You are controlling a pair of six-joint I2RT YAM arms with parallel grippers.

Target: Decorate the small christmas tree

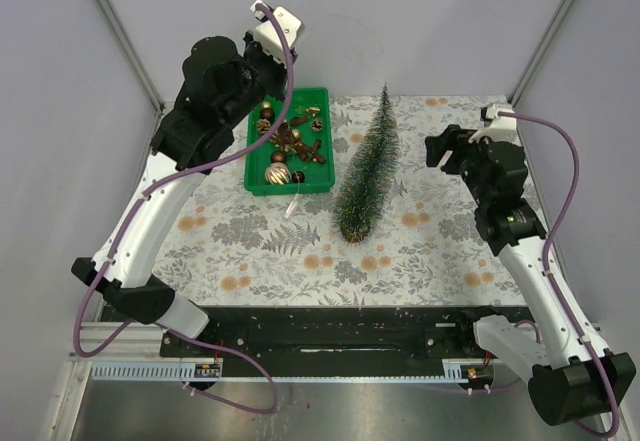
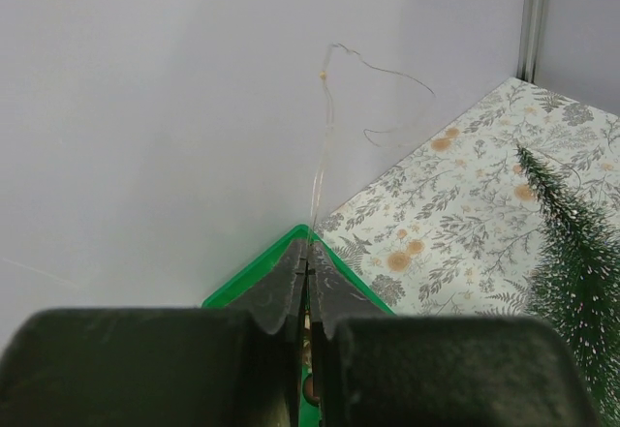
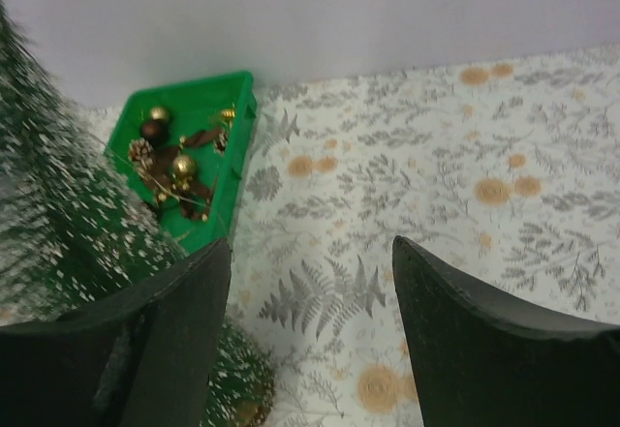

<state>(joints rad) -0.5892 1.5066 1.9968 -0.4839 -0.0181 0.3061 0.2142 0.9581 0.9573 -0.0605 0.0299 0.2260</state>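
Note:
The small christmas tree (image 1: 368,171) is dark green with frosted tips; in the top view its tip points to the back wall and its base to the front. It also shows in the left wrist view (image 2: 581,272) and the right wrist view (image 3: 68,204). My left gripper (image 1: 268,49) is raised over the green tray's (image 1: 322,96) back edge and is shut on a thin wire string (image 2: 325,137) that rises from the jaws and curls against the wall. My right gripper (image 1: 440,151) is open and empty, just right of the tree, above the tablecloth (image 3: 310,248).
The green tray (image 3: 244,93) holds several gold and brown baubles and cones (image 1: 285,146), left of the tree. A fern and flower patterned cloth (image 1: 280,251) covers the table. Grey walls close the back and sides.

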